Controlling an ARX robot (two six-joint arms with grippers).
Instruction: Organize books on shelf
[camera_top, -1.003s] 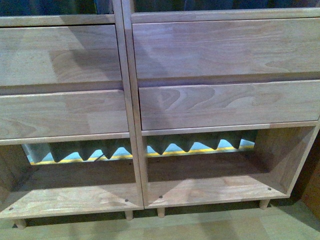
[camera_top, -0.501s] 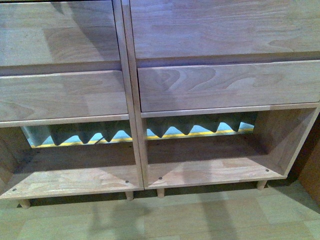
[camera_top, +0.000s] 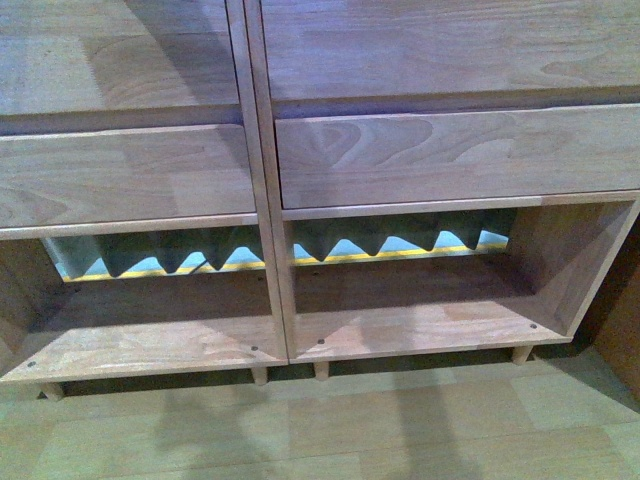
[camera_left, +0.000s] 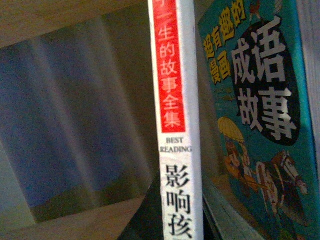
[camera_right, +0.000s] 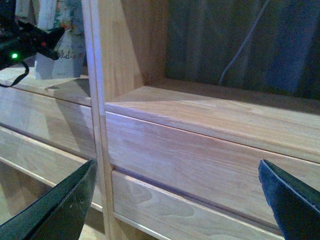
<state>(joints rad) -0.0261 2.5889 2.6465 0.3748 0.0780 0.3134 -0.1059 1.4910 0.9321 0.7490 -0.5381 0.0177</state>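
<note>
Dim cool light w/ soft shadows on shelf (camera_top: 420, 150) in front view; left wrist view dark, blurry.

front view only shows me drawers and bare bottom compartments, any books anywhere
Observer: Yes, the left wrist view shows a white-spined book beside a teal-covered book.
Operator: right gripper holding anything
Observer: No, the right gripper is open, nothing between its fingers, facing a drawer front.
Operator: more books
Observer: The right wrist view shows books standing above the drawers, past the divider.
</note>
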